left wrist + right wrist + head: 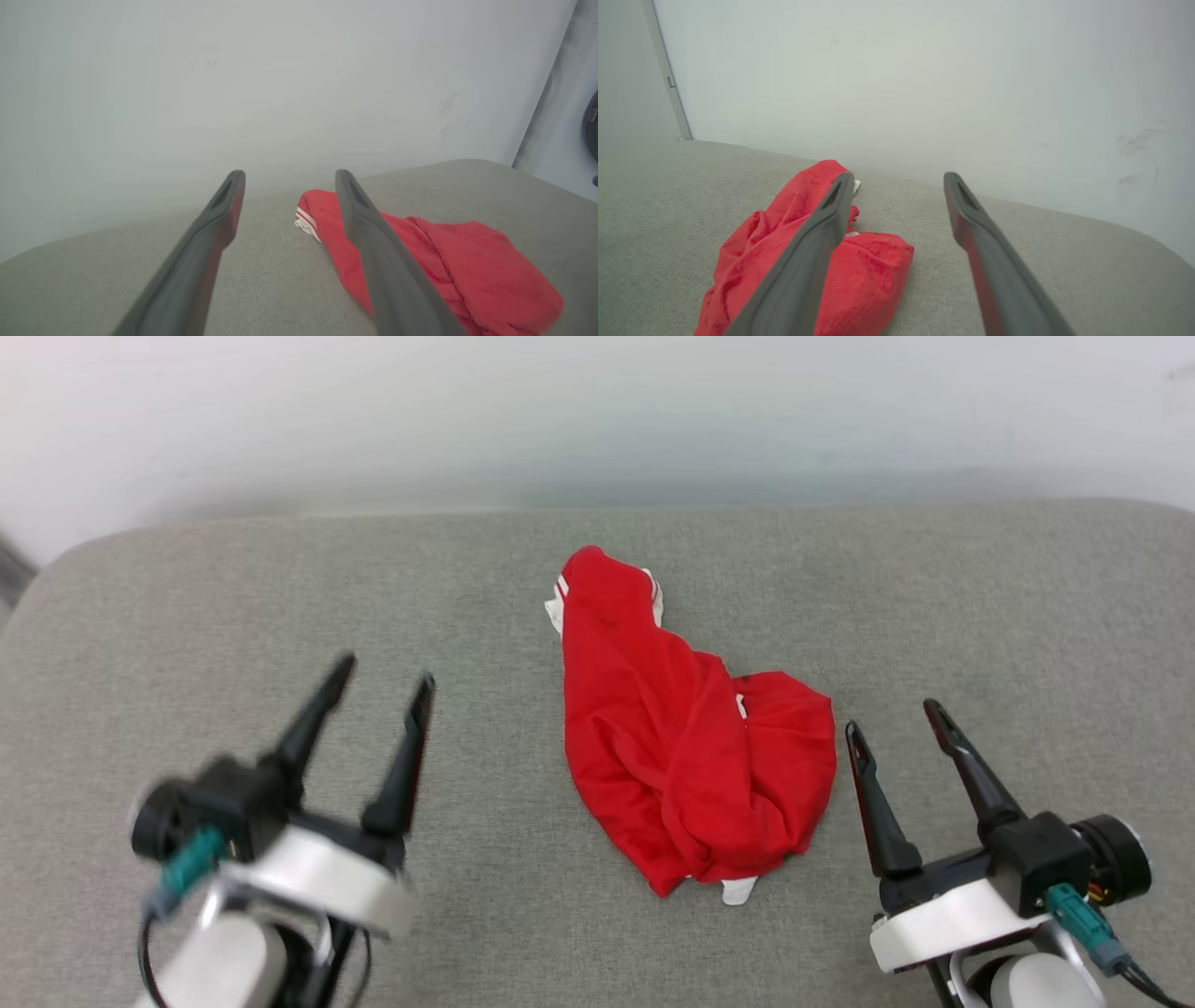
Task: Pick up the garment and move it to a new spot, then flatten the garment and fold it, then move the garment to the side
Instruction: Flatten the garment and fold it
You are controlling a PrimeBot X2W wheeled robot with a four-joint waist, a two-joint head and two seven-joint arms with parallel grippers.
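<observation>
- A bright red garment (691, 756) lay in a crumpled heap near the middle of a grey fabric-covered worktop (187, 616).
- The heap ran from the far side towards the robot, narrow at the far end and wider and bunched at the near end.
- A little white fabric with red-and-white striped trim (560, 593) showed at the far end, and a small white scrap (738, 891) poked out at the near edge.
- The left gripper (387, 672) hovered at the lower left, to the left of the garment and apart from it. Its two dark fingers were spread wide with nothing between them, and it looked slightly blurred.
- The right gripper (892, 717) hovered at the lower right, just beside the garment's near right edge. Its fingers were also spread wide and empty.
- In the left wrist view, the left gripper (289, 173) pointed towards a pale wall (187, 93), with the garment (467, 261) lying behind its right-hand finger.
- In the right wrist view, the right gripper (900, 175) pointed at the same wall, with the garment (873, 275) behind its left-hand finger.
</observation>
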